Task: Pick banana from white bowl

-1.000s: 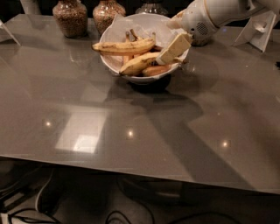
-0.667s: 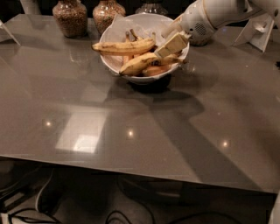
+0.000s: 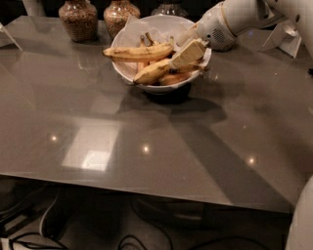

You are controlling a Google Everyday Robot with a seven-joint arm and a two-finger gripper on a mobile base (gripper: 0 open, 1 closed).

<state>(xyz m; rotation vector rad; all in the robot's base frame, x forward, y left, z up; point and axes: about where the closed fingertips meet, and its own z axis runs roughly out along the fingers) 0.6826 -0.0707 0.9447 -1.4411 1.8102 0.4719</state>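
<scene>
The white bowl point(image 3: 128, 38) stands at the back middle of the grey table. In it lies the plump curved yellow banana point(image 3: 152, 72), pointing down-left. A longer, straighter banana point(image 3: 138, 52) lies across the bowl above it, with small orange-tinted bananas point(image 3: 172, 78) underneath. My gripper point(image 3: 185, 57) reaches into the bowl from the right, on a white arm point(image 3: 230, 22). It sits at the right end of the plump banana and touches or nearly touches it. The banana rests in the bowl.
Two grain jars point(image 3: 78, 19) point(image 3: 121, 13) and a glass vessel point(image 3: 168, 7) stand behind the bowl. A white folded card point(image 3: 288, 36) stands at the right, another point(image 3: 9, 36) at the far left. The table's front edge point(image 3: 146, 188) is near; cables lie on the floor.
My gripper has moved a little left and down, deeper into the bowl toward the plump banana. The bananas and the bowl have not moved.
</scene>
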